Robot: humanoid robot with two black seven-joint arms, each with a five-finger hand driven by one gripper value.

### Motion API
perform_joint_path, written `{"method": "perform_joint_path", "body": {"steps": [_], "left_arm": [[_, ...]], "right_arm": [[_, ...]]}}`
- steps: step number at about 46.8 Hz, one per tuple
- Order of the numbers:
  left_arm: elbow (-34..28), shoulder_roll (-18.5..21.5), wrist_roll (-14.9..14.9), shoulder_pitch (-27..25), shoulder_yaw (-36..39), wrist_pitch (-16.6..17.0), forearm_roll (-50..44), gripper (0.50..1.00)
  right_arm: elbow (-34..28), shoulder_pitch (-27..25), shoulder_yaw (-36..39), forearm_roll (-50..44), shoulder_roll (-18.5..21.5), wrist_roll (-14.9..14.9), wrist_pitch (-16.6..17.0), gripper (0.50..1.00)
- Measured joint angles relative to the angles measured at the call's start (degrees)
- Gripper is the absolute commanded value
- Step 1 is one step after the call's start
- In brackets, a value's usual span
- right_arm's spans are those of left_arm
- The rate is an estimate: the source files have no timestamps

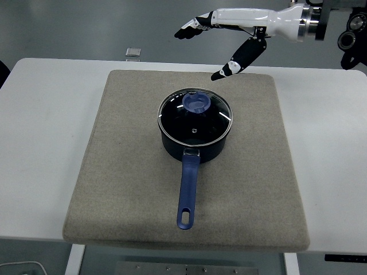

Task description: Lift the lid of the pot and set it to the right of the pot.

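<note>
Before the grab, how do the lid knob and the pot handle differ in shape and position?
The lid knob is short and round, sitting on the centre of the glass lid; the pot handle is long and slim, running from the pot toward the table's near edge. The handle has a hanging hole at its end. Both are blue. The right robot hand, open, hovers beyond the pot, touching neither.

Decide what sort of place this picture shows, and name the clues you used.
Probably a robotics lab or test bench, not a home kitchen. A lidded pot sits on a grey mat on a bare white table, with no stove, and a robot's right hand reaches in above it.
</note>
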Motion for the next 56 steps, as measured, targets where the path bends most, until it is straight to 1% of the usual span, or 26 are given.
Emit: {"method": "perform_joint_path", "body": {"steps": [5,9,16,22,25,37,50,56], "left_arm": [[0.0,0.0,0.0,0.0,0.0,0.0,0.0,1.0],[0.0,0.0,0.0,0.0,0.0,0.0,0.0,1.0],[0.0,0.0,0.0,0.0,0.0,0.0,0.0,1.0],[0.0,0.0,0.0,0.0,0.0,0.0,0.0,1.0],[0.0,0.0,0.0,0.0,0.0,0.0,0.0,1.0],[0.0,0.0,0.0,0.0,0.0,0.0,0.0,1.0],[0.0,0.0,0.0,0.0,0.0,0.0,0.0,1.0],[0.0,0.0,0.0,0.0,0.0,0.0,0.0,1.0]], "right_arm": [[0.1,-0.3,-0.2,-0.1,1.4,0.0,-0.2,0.913],[0.2,-0.5,-0.5,-0.5,1.8,0.0,-0.2,0.913],[0.6,-1.0,-0.8,-4.3,2.4,0.0,-0.7,0.913],[0.6,-1.6,-1.6,-7.6,4.0,0.0,-2.9,0.913],[0.6,-1.7,-1.8,-9.7,4.3,0.0,-4.0,0.913],[0.6,-1.9,-3.1,-15.0,4.7,0.0,-6.7,0.913],[0.7,-1.6,-6.1,-18.3,4.8,0.0,-10.2,0.913],[0.7,-1.4,-7.4,-18.9,6.0,0.0,-11.3,0.913]]}}
